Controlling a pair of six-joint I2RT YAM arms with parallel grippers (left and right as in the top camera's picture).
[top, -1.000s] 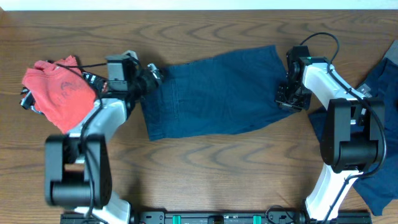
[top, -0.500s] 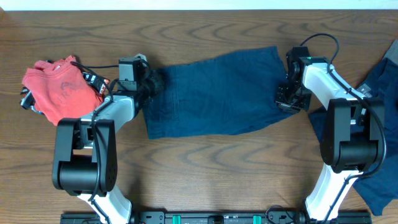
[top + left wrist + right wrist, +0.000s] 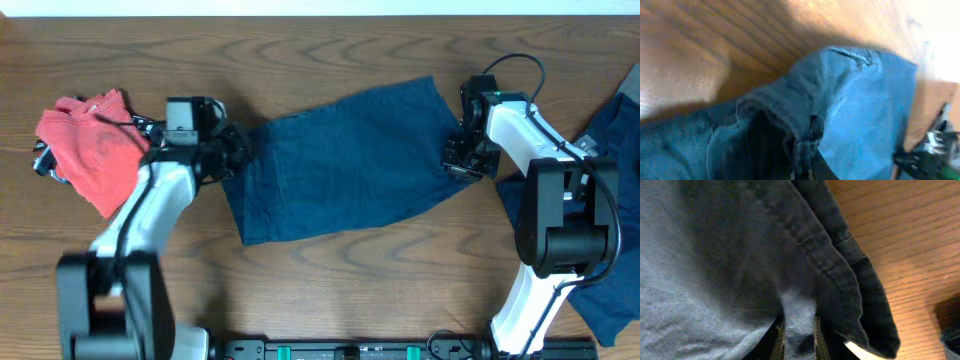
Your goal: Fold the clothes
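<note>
You had the blue shorts (image 3: 340, 165), left end held up, in the middle of the tabletop (image 3: 350, 290), between your two arms. Your left pincer (image 3: 236, 152) was pinched tight on the waist end, with the cloth bunched up in its grip. Your right pincer (image 3: 462, 166) was pinched tight on the hem at the other end. I think you were pulling the shorts straight, with no fold made yet. Next you would need to carry the raised end over onto the other, gripping hard. A red shirt (image 3: 90, 145) lay off to the left.
</note>
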